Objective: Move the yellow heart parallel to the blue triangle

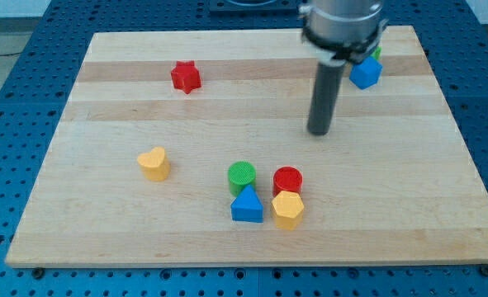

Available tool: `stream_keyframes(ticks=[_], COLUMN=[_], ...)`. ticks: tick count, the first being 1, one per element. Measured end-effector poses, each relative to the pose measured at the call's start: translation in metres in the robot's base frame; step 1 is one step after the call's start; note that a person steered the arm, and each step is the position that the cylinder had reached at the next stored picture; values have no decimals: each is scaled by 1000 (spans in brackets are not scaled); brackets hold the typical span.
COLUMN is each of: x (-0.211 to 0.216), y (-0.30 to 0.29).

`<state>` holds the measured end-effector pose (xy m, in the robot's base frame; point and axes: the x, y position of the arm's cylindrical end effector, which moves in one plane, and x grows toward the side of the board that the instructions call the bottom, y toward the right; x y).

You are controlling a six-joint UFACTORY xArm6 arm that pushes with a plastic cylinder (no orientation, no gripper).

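Observation:
The yellow heart (153, 163) lies on the wooden board (103, 223) at the view's left of centre. The blue triangle (246, 205) lies near the view's bottom centre, to the right of and lower than the heart. It touches a green cylinder (242, 176) above it. My tip (319, 130) is the lower end of the dark rod, right of centre. It stands well to the right of and above the heart, and above the cluster with the triangle, touching no block.
A red cylinder (287, 179) and a yellow hexagon (287, 209) sit right of the triangle. A red star (185, 77) lies at the upper left. A blue cube (365, 73) with a green block (376, 54) behind it sits at the upper right, partly behind the arm.

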<state>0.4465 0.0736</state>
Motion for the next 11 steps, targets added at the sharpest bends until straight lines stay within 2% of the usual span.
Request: stream_keyframes(ticks=[4,5,9,11], x=[6,38,144,153], y=[-186,-207,-178,-131])
